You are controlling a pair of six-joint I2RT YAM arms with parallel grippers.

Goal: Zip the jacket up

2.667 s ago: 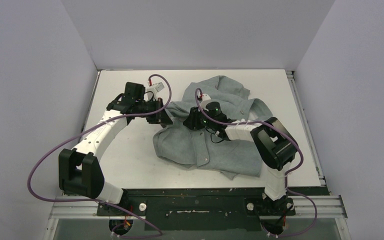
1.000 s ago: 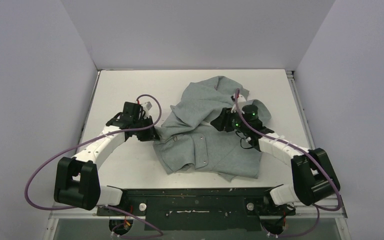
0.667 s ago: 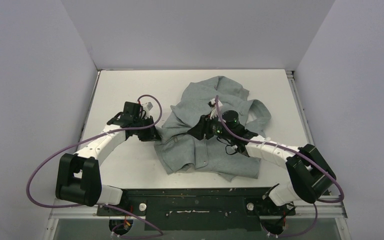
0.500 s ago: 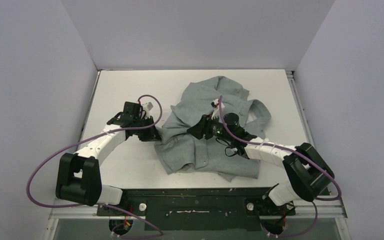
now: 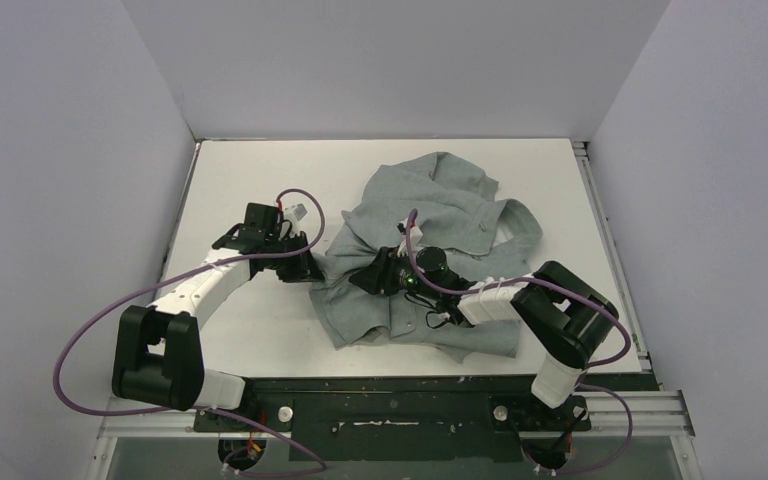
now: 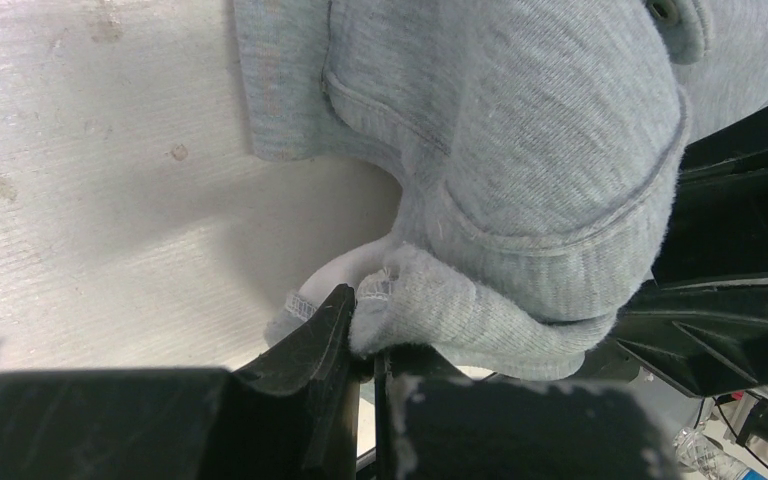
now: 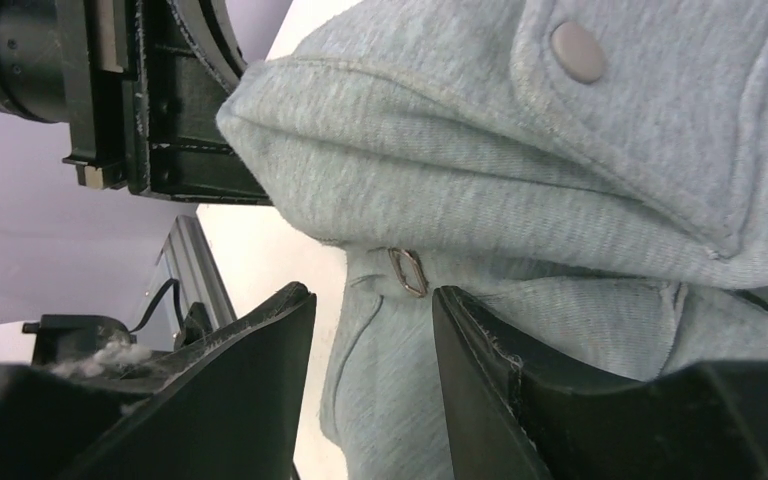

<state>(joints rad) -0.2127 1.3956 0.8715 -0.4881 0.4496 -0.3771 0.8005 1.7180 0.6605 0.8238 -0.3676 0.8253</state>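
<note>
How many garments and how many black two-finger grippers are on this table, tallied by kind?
Garments: 1, the light heather-grey sweatshirt-fabric jacket.
Black two-finger grippers: 2, the left gripper shut on the jacket's edge, and the right gripper open near a small metal ring on the fabric.
Total: 3.

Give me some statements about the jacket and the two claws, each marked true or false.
1. The left claw pinches an edge of the jacket. True.
2. The right claw is shut on fabric. False: it is open, with a small metal ring just beyond it.
3. A round snap button shows on the jacket. True.
4. The jacket lies spread flat on the table. False: it is crumpled and folded.
</note>
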